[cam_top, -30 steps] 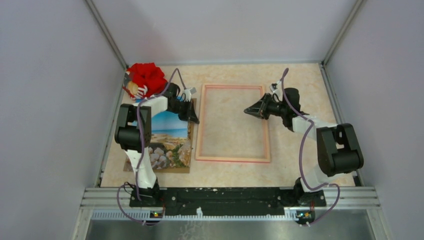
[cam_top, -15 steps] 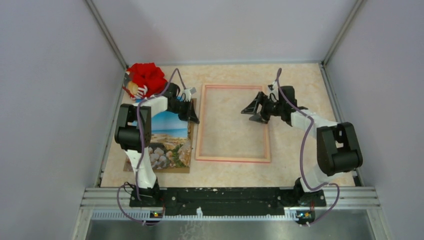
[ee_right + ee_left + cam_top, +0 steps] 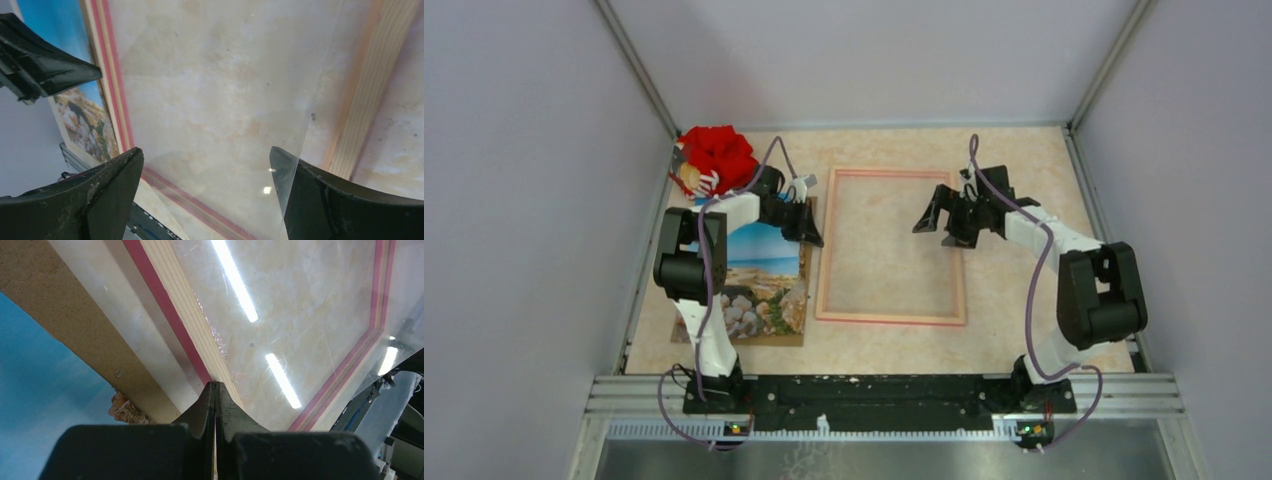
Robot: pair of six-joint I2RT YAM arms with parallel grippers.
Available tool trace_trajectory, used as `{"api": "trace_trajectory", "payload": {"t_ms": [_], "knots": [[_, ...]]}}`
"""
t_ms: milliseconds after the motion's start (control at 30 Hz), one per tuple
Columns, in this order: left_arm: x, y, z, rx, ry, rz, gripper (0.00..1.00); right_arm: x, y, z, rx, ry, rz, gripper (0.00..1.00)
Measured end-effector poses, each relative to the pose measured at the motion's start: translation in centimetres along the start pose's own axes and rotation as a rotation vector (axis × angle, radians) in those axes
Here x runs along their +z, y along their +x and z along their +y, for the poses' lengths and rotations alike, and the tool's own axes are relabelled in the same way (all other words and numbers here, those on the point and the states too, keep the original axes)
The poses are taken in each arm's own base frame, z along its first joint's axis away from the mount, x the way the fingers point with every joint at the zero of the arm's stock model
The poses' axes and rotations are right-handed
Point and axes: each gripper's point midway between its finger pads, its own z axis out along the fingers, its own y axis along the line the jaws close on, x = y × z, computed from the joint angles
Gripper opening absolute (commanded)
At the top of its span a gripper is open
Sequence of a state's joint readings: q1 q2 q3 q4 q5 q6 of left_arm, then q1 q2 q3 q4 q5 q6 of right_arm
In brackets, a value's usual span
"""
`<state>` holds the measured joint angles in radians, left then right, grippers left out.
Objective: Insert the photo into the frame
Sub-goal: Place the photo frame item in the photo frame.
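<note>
The pink frame (image 3: 889,318) lies flat in the middle of the table, its pale wood side up. A clear sheet (image 3: 225,100) lies over its opening, tilted, with one edge free by my right fingers. The photo (image 3: 759,275), blue sky over rocky coast, rests picture up on a brown backing board (image 3: 75,325) left of the frame. My left gripper (image 3: 814,238) is shut at the frame's left rail, nothing pinched between its jaws. My right gripper (image 3: 934,225) hangs open over the frame's right side, holding nothing.
A red plush bundle (image 3: 717,155) sits in the far left corner behind the left arm. Grey walls close in the table on three sides. A metal rail (image 3: 884,390) with the arm bases runs along the near edge.
My right gripper has opened wide from shut and drawn back a little to the right. The left arm, frame and photo have stayed put.
</note>
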<state>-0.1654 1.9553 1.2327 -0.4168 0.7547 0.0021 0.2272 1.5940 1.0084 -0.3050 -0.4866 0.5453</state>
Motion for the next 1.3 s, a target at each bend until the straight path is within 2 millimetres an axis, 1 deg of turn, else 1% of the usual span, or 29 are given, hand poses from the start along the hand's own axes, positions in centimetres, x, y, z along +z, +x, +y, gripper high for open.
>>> {"api": "trace_trajectory", "payload": {"t_ms": [100, 233, 433, 667, 933, 1300], "knots": [[0.0, 0.0, 0.0, 0.001, 0.003, -0.002, 0.00, 0.2, 0.5, -1.3, 0.003, 0.055, 0.017, 0.98], [0.1, 0.0, -0.1, 0.003, 0.007, -0.004, 0.00, 0.0, 0.8, -2.2, -0.002, 0.109, 0.029, 0.99], [0.1, 0.0, -0.1, 0.002, 0.008, -0.005, 0.00, -0.3, 0.1, -2.8, -0.023, 0.156, 0.015, 0.99], [0.1, 0.0, -0.1, 0.002, 0.008, -0.006, 0.00, -0.4, 0.2, -3.7, -0.032, 0.207, 0.020, 0.99], [0.1, -0.1, -0.1, 0.002, 0.008, -0.006, 0.00, -0.6, -0.7, -3.7, -0.046, 0.233, 0.004, 0.99], [0.1, 0.0, -0.1, 0.002, 0.011, -0.006, 0.00, -0.7, -0.9, -4.0, -0.046, 0.249, -0.005, 0.99]]}}
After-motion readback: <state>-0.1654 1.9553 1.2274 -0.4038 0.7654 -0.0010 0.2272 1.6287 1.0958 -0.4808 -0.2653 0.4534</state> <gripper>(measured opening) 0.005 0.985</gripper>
